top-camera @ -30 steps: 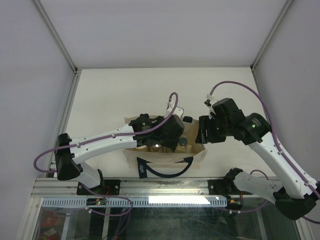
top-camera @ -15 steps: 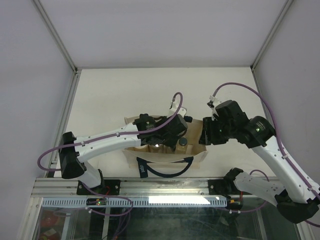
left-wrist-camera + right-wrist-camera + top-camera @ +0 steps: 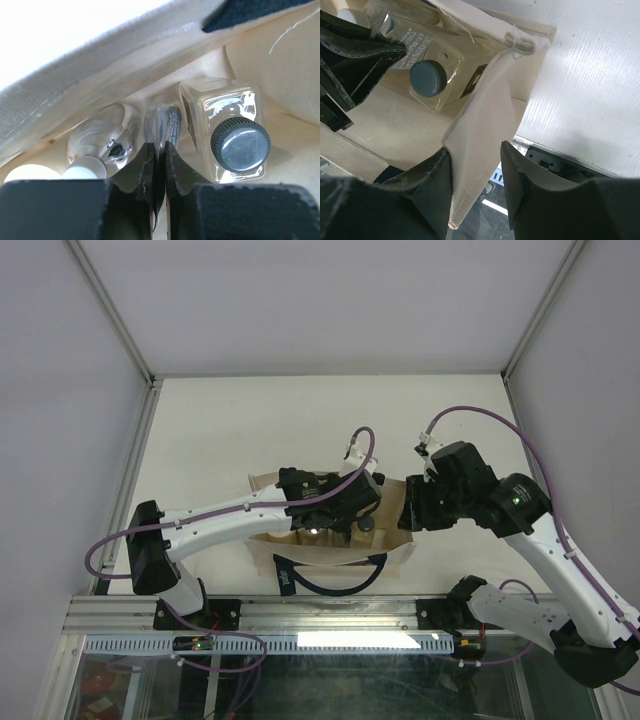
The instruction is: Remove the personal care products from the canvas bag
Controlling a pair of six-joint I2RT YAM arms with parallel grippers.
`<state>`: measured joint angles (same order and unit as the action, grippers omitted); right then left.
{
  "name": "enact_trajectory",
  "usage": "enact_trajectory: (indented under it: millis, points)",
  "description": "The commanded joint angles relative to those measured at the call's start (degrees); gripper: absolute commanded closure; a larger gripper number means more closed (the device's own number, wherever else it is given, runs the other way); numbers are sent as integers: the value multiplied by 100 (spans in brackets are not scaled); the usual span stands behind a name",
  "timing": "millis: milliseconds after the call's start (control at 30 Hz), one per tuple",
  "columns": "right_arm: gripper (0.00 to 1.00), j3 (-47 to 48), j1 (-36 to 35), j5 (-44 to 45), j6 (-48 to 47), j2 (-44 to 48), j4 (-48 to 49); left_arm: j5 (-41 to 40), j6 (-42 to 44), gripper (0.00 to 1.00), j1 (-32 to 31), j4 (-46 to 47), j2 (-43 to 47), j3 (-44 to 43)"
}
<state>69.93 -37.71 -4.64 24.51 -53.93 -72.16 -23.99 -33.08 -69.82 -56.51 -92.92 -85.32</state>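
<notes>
My left tool (image 3: 335, 515) is down in the open mouth of the bag (image 3: 310, 555), in its right half, fingers hidden from above. My right tool (image 3: 405, 505) meets the bag's right end. A capped bottle (image 3: 367, 525) shows inside the bag, between the two. A navy handle (image 3: 345, 578) droops over the bag's near side; the bag sits on the surface (image 3: 250, 420).

Off-white tabletop (image 3: 250, 410), pale grey walls (image 3: 320, 300), aluminium rail (image 3: 320, 614) along near edge
</notes>
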Motion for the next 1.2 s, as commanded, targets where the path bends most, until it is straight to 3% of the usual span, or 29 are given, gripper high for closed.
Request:
enact_trajectory:
  millis: [0, 500, 1167]
  points:
    - [57, -13, -24, 71, -54, 117, 139, -160, 99, 99, -53, -136, -50, -429]
    - [57, -85, -17, 69, -164, 164, 158, 253, -464, 100, -57, -1061, 387, -1437]
    - [53, -185, -18, 122, -99, 307, 207, 579, -1482, 100, -44, -1427, 1601, -2517]
